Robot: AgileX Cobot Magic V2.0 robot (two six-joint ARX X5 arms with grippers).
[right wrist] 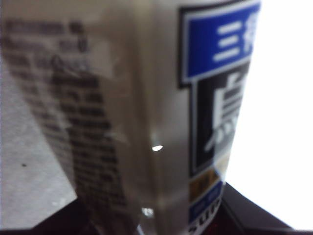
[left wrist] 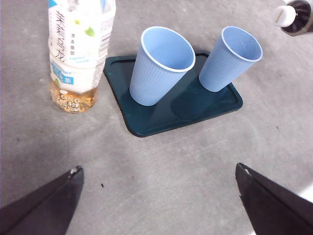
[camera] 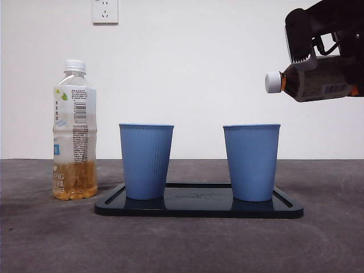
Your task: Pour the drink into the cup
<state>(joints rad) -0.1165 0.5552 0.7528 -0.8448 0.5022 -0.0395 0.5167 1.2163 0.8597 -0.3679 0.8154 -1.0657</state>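
Observation:
My right gripper point(camera: 330, 60) is shut on a dark drink bottle point(camera: 315, 79) with a white cap point(camera: 273, 82). It holds the bottle tipped nearly level, high at the right, cap pointing left, above and just right of the right blue cup point(camera: 251, 162). The bottle's label fills the right wrist view point(right wrist: 146, 112). A second blue cup point(camera: 146, 161) stands to the left; both sit on a dark tray point(camera: 199, 206). In the left wrist view both cups point(left wrist: 161, 66) point(left wrist: 230, 58) look empty. My left gripper point(left wrist: 156, 196) is open, well back from the tray.
A clear bottle with a white cap and a little amber tea point(camera: 74, 131) stands left of the tray; it also shows in the left wrist view point(left wrist: 78, 54). A wall socket point(camera: 105, 10) is on the white wall behind.

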